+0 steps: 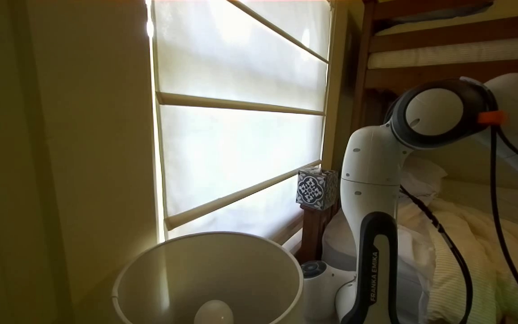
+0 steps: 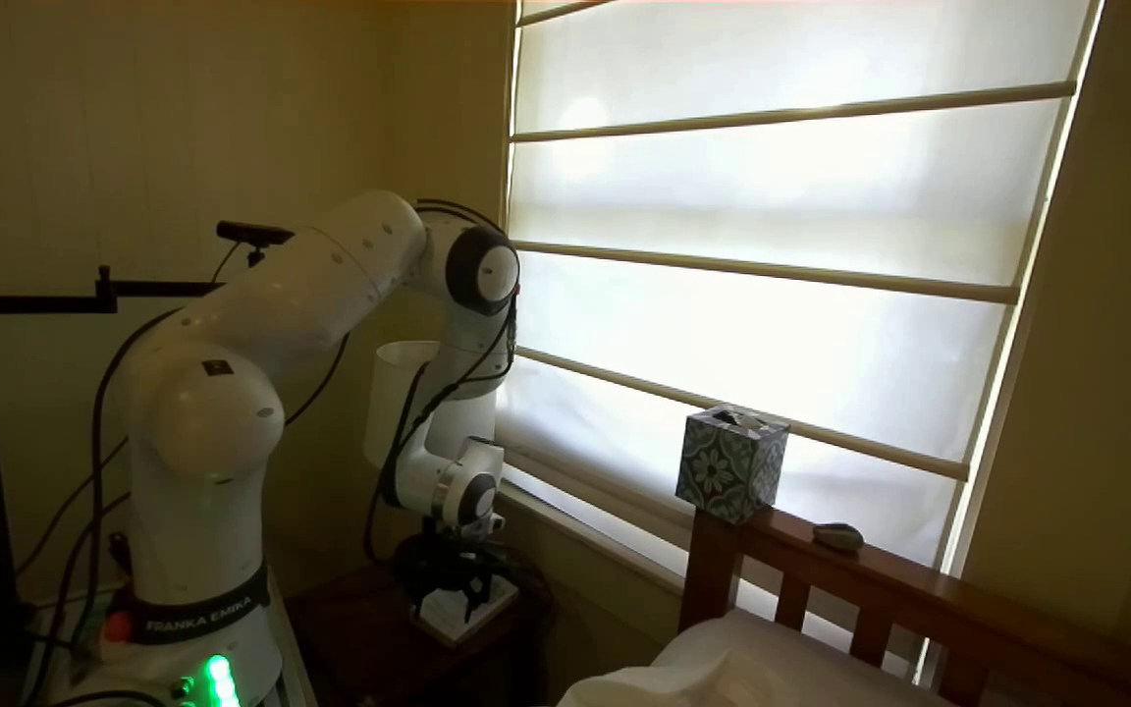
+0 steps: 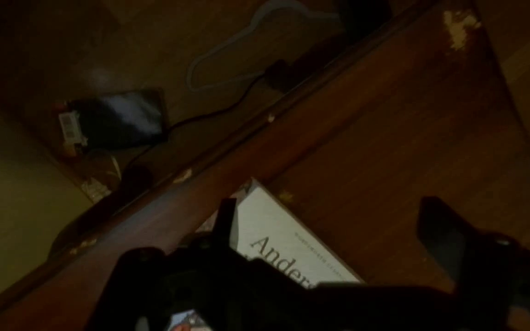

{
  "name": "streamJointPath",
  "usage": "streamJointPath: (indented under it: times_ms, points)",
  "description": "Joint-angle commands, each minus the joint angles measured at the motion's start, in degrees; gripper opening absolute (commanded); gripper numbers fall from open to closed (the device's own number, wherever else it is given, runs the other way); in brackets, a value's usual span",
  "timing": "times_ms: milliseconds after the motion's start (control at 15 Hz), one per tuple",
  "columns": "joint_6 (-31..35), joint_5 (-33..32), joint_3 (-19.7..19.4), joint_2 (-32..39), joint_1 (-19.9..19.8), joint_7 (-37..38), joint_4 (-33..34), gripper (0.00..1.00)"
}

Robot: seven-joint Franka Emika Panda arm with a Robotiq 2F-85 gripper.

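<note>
**Spread gripper [image 3: 329,207] above a book [image 3: 265,216] lying askew**

The gripper's fingers [image 3: 224,223] stand wide apart and hold nothing. In the wrist view, one overlaps the book's side edge near a corner, while the other hangs over the tabletop [image 3: 384,161] beyond the top edge; whether either touches anything cannot be told. The book lies flat on that dark wood, white cover up, the letters "Anders" readable, its lower part hidden behind the gripper.

Its edges run slantwise to the line between the fingers, so closing at this angle would probably pinch a corner and twist it. A sounder grip would call for turning the gripper until the fingers face two opposite edges, then lowering straight down so the tips flank the book without pressing hard on the wood.

Past the tabletop's edge, a dark labelled slab [image 3: 118,119] and a cable [image 3: 214,113] lie on the floor [image 3: 154,55]. In both exterior views a lamp [image 2: 397,403] stands near the arm [image 2: 261,304], so wide swings there look risky. Farther off, a tissue box [image 2: 727,466] sits on a bedpost [image 2: 711,574] before the pale blind [image 2: 772,319].
</note>
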Motion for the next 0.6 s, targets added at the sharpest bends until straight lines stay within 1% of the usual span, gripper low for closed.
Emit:
streamJointPath:
  times_ms: [0, 67, 200, 533]
  points:
    - [6.36, -5.34, 0.88, 1.31, -1.19, -5.19, 0.14, 1.0]
    - [7.94, -6.84, 0.58, 1.31, -0.9, -6.52, -0.18, 1.0]
    - [11.07, -9.57, 0.57, 1.1, -1.64, -10.17, -1.5, 1.0]
    - [16.22, -17.6, 0.3, 0.37, -5.23, -20.52, -3.73, 1.0]
